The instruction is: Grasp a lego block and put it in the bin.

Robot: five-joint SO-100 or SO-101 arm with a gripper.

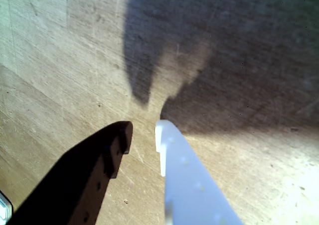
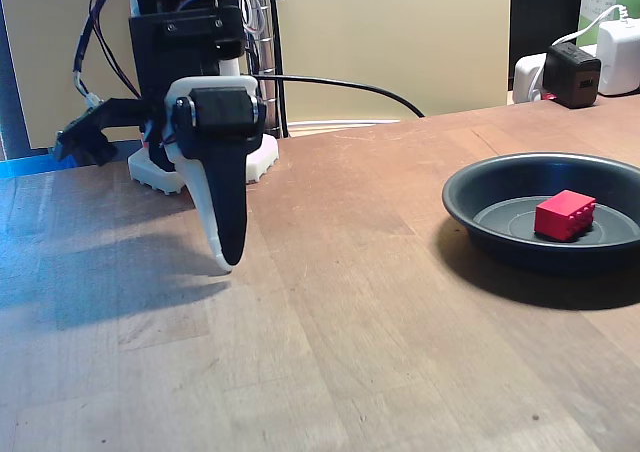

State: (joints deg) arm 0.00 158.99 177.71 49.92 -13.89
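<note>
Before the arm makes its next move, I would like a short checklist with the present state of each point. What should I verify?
1. Small red studded plastic lego block lies inside the wide dark round bin: ok.
2. Gripper holds nothing; wrist view shows bare wood between its black finger and white finger: ok.
3. Fingers a little apart, not clamped: ok.
4. Gripper is well away from the bin, to its left in the fixed view: ok.
5. Fingertips clear of the wooden table: cannot tell.
6. Another block left to pick: cannot tell.
</note>
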